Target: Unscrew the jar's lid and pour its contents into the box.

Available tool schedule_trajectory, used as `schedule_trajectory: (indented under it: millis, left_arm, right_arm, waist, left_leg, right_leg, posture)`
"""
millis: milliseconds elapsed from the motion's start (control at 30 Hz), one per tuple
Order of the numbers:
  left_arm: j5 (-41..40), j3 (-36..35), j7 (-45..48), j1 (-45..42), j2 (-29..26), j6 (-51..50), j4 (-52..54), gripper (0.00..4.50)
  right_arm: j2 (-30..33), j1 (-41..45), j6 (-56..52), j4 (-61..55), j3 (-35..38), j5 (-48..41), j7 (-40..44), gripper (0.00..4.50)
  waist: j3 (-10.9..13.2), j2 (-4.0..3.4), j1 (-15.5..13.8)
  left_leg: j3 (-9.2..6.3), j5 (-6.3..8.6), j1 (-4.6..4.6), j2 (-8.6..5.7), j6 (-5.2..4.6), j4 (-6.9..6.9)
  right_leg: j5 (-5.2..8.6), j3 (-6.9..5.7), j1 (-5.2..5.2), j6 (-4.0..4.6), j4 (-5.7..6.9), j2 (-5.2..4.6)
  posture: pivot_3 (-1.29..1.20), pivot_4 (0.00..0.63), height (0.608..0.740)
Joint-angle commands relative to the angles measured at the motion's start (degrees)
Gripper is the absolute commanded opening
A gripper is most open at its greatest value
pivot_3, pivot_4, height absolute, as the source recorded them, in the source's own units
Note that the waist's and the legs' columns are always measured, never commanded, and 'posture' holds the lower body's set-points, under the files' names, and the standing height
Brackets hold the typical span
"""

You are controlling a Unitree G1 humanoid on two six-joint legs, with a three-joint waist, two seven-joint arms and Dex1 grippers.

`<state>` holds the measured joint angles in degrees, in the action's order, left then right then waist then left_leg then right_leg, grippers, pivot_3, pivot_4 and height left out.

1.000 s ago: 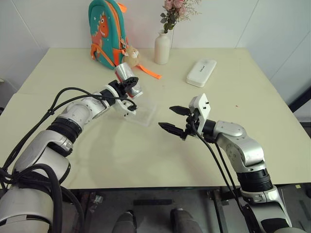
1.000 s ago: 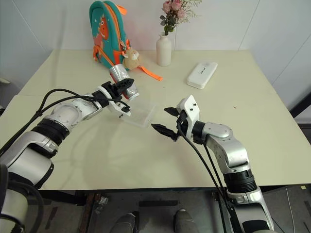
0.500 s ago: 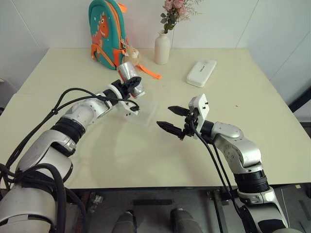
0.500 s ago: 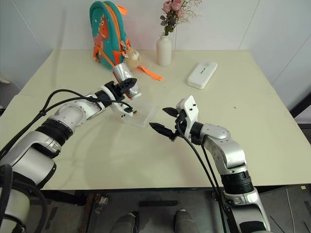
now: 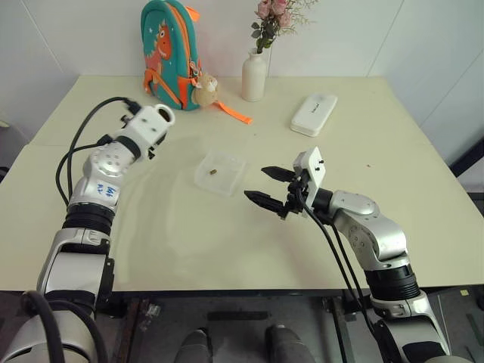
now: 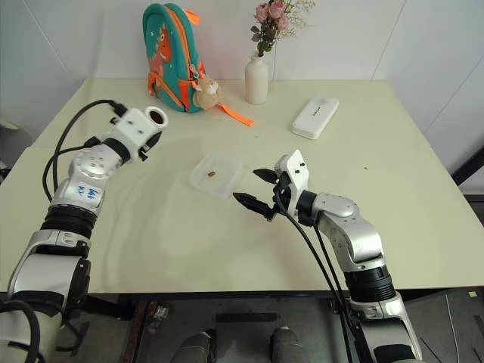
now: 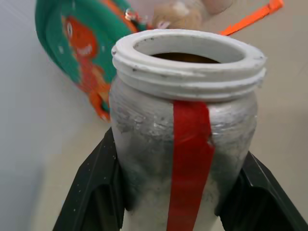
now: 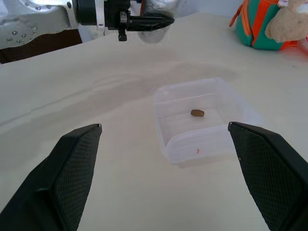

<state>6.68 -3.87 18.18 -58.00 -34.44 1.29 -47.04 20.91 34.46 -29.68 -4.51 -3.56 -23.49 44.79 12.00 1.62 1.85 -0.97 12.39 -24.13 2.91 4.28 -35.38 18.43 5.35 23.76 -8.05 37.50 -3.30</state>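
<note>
Cream table [image 5: 227, 227]: box [image 5: 221, 173] with 1 brown bit [image 8: 197, 113], right pincer [image 5: 272, 187] agape, left pincer [image 7: 178, 192] clamping lidless jar [image 7: 185, 120]

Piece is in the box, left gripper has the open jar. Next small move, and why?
Probably lower the jar upright onto the bare table. It is lidless, clamped in the left gripper away from the box, where the brown bit already lies. The right gripper is open and holds nothing.

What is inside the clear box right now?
One small brownish bit lies on the floor of the box, near its middle. Nothing else shows inside; the box is clear and uncovered, so none of its inside is hidden.
</note>
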Motion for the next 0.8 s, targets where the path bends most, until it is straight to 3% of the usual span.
schedule_trajectory:
  millis: [33, 333, 633, 800]
  left_arm:
    - [-10.77, -10.94, -1.38, -1.41, -0.32, -6.79, -4.35, 1.93]
    - [-18.91, -20.89, -1.68, 3.6, -0.76, 1.81, -13.47, 1.93]
    - [-19.11, -20.23, 1.42, 9.46, -1.38, 4.14, -16.4, 1.93]
    - [-21.35, -21.66, 1.87, 11.21, -1.69, 2.73, -15.05, 3.53]
  right_arm:
    - [1.05, 0.63, 2.02, -0.91, 0.45, 0.46, 0.68, 4.44]
    - [1.99, 1.38, 4.16, 0.81, -0.04, 2.17, 2.12, 4.44]
    - [0.93, 1.98, 8.37, 3.08, 0.4, 3.46, 1.52, 4.44]
    - [-0.09, 2.37, 10.9, 4.68, 0.49, 4.08, 0.83, 4.5]
  waist:
    - [0.0, 0.0, 0.25]
    - [-0.02, 0.04, 0.42]
    - [-0.04, 0.04, 0.31]
    - [-0.04, 0.05, 0.62]
  left_leg:
    - [-0.01, 0.0, 0.01, 0.0, 0.0, -0.02]
    - [-0.05, -0.02, 0.05, 0.0, 0.0, -0.24]
    - [-0.03, -0.02, 0.1, 0.0, 0.01, -0.25]
    - [-0.01, -0.03, 0.25, 0.0, 0.01, -0.22]
  right_leg:
    - [0.0, 0.0, 0.0, 0.0, 0.04, 0.0]
    - [-0.02, -0.01, -0.05, 0.0, 0.23, 0.0]
    - [-0.04, 0.0, -0.08, 0.01, 0.23, 0.0]
    - [-0.05, 0.01, -0.21, 0.02, 0.24, 0.01]
  posture:
    - [0.0, 0.15, 0.74]
    - [0.0, 0.15, 0.74]
    - [0.0, 0.15, 0.74]
    - [0.0, 0.15, 0.74]
